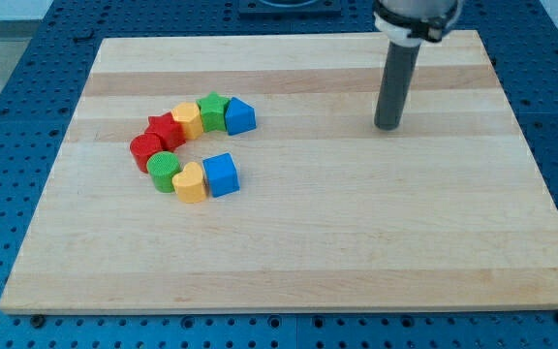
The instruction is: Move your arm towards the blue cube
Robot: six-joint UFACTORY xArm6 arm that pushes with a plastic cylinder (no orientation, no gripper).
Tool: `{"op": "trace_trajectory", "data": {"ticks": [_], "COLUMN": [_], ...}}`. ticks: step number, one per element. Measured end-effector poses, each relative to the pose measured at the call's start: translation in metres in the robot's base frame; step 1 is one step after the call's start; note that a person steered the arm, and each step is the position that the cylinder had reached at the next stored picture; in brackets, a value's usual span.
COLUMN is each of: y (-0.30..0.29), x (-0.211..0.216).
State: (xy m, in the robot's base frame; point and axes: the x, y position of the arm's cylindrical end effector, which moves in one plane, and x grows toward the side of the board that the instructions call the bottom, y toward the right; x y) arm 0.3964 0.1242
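Observation:
The blue cube (221, 174) sits left of the board's middle, at the right end of a lower row of blocks. My tip (387, 126) is at the end of the dark rod in the upper right part of the board. It is far to the right of the cube and a little above it, touching no block.
Blocks form a C-shaped cluster: yellow heart (191, 182) and green cylinder (163, 172) beside the cube, red cylinder (145, 149), red star (166, 129), yellow block (188, 119), green star (212, 111), blue triangular block (240, 116). The wooden board (356, 242) lies on a blue pegboard.

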Motion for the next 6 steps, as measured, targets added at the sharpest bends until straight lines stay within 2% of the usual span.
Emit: {"op": "trace_trajectory", "data": {"ticks": [4,6], "y": [-0.071,-0.115], "x": [0.062,0.068]}}
